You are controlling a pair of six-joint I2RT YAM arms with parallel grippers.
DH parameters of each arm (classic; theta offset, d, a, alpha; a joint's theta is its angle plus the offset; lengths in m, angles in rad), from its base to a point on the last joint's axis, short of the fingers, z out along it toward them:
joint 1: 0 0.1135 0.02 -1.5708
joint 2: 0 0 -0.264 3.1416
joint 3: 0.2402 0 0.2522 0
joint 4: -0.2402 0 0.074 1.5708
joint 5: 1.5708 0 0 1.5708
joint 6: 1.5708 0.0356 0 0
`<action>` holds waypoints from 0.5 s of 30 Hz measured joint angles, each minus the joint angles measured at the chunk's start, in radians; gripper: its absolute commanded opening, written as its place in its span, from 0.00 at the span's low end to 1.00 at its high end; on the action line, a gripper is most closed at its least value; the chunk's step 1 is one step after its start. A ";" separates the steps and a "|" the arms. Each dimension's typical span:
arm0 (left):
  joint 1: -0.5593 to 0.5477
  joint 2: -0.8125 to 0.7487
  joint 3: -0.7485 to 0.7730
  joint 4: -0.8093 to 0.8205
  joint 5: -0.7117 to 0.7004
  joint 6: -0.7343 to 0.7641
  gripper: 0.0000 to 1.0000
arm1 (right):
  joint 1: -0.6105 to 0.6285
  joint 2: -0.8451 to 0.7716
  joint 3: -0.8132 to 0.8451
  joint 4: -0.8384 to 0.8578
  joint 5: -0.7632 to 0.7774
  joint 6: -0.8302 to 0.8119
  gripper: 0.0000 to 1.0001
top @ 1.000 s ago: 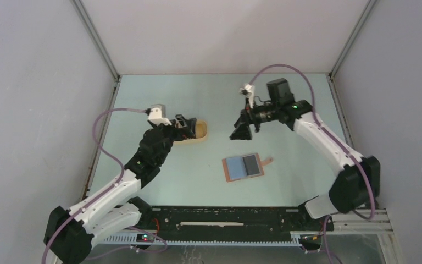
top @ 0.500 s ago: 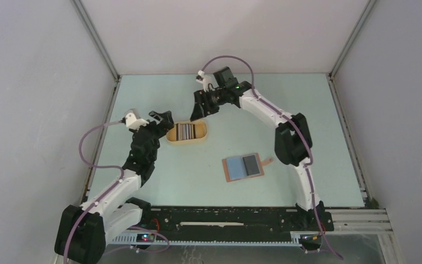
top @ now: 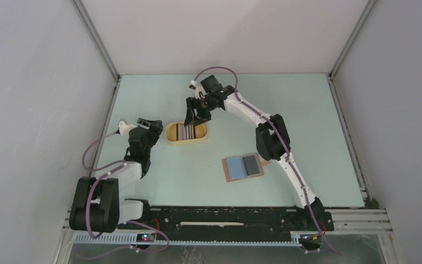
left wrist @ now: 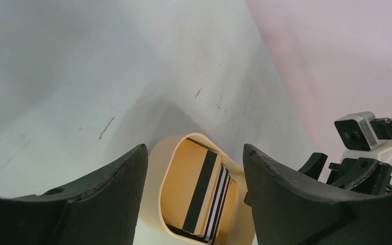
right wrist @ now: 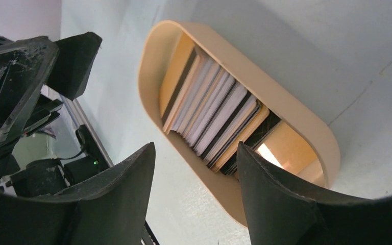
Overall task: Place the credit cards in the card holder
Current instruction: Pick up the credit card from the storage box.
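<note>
The credit cards (top: 185,131) stand on edge as a stack inside a yellow oval tray (top: 171,133). In the right wrist view the credit cards (right wrist: 214,115) show pale, dark and tan edges. My right gripper (top: 195,121) hangs open just above the tray's far side, nothing between its fingers (right wrist: 117,204). My left gripper (top: 155,127) stands open a little left of the tray, looking at the credit cards (left wrist: 201,189) along the tray (left wrist: 155,171). The card holder (top: 243,166) lies open and flat to the right, reddish-brown with a blue-grey inside.
Grey walls enclose the pale table on three sides. The left gripper's black fingers (right wrist: 15,87) show just beyond the tray (right wrist: 306,127) in the right wrist view. A black rail (top: 225,217) runs along the near edge.
The right arm swung left from mid-table to above the tray. The left gripper drew back leftward off the tray. Both sets of jaws narrowed somewhat.
</note>
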 measured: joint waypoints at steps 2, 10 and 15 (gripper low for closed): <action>0.015 0.023 0.002 -0.005 0.032 -0.021 0.72 | 0.003 0.012 0.009 -0.020 0.024 0.016 0.71; 0.032 0.119 0.095 -0.086 0.156 -0.066 0.64 | 0.017 0.014 0.013 -0.067 0.127 0.076 0.81; 0.039 0.140 0.123 -0.109 0.189 -0.074 0.61 | 0.027 0.020 0.013 -0.074 0.160 0.097 0.85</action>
